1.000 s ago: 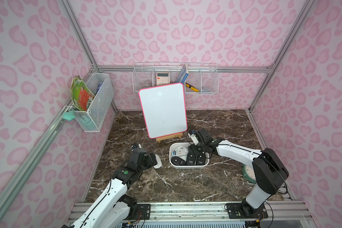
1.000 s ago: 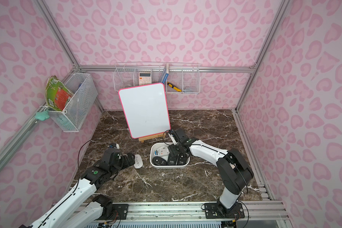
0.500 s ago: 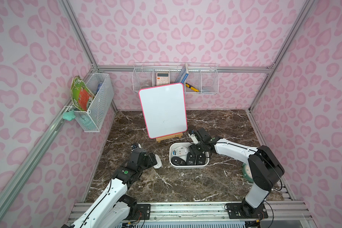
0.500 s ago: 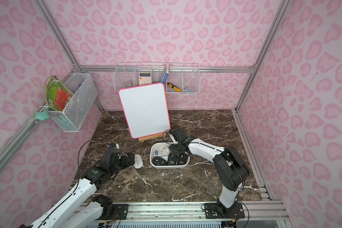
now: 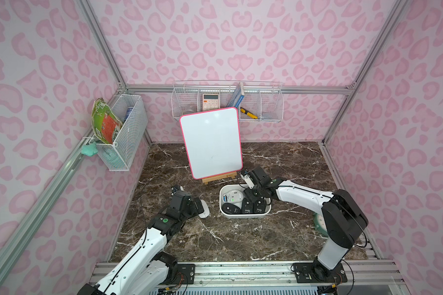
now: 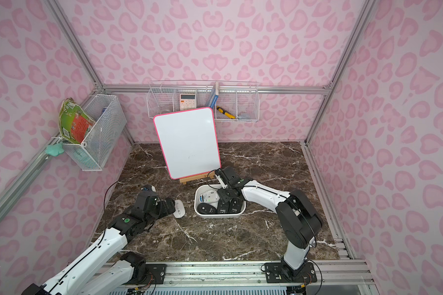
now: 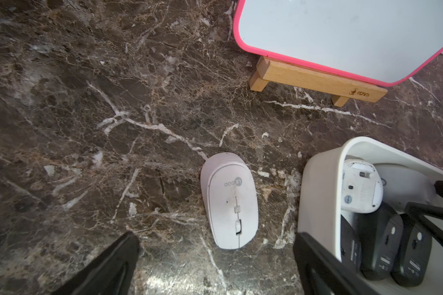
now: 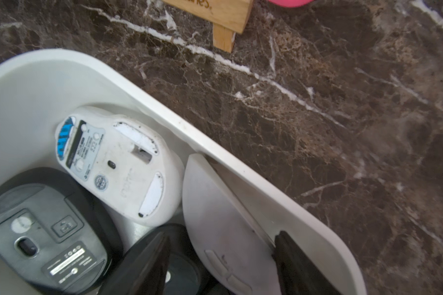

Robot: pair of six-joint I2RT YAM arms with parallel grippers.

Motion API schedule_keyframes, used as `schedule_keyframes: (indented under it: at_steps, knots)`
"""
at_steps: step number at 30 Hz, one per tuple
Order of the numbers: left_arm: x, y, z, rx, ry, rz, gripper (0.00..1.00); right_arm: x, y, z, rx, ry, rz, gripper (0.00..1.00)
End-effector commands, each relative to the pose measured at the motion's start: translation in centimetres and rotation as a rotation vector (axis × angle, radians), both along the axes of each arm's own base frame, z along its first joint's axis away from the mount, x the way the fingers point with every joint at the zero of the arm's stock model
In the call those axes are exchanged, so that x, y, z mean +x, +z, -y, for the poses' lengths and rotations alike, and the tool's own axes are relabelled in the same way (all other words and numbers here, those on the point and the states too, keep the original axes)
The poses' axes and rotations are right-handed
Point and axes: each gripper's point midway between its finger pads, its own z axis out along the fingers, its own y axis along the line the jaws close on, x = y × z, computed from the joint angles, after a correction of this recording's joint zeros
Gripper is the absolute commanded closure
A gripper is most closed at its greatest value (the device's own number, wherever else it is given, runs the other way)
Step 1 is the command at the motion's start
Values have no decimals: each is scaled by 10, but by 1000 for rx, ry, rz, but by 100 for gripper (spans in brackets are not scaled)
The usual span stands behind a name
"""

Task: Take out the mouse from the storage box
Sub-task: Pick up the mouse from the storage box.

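Right wrist view: R gripper [image 8: 223,235] is inside the storage box [image 8: 36,84], jaws part-closed either side of the white mouse on edge [image 8: 215,199], which leans on the box's far wall. Can't tell if the grip is firm. Also in box: 1 belly-up white mouse [image 8: 118,163] + 3 black mice [image 7: 379,245]. L gripper [image 5: 197,205], jaws wide and empty, hovers by the white mouse on the table [image 7: 228,201], just left of the box. Est. progress: 1 of 6 mice out, 5 left. Grippers: 2; box: 1.
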Motion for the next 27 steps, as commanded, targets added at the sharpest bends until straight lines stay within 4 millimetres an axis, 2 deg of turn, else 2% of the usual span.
schedule_keyframes:
  at_steps: [1, 6, 10, 13, 21, 27]
  knots:
    - [3, 3, -1, 8, 4, 16, 1, -9, -1, 1, 4, 13, -24, 36]
    - [3, 2, -2, 11, 7, 12, 1, -13, -4, 4, -6, 21, -32, 36]
    - [3, 1, -2, 13, 8, 6, 1, -8, 2, 7, -16, 11, 2, 26]
    - [3, 1, -1, 12, 7, 4, 1, -2, 4, 9, -25, 6, 19, 22]
    - [3, 2, -2, 13, 8, 10, 1, 5, -13, 12, -31, 8, -9, 22]
    - [4, 2, -1, 10, 5, 7, 1, 4, -21, 5, -19, 34, -36, 24]
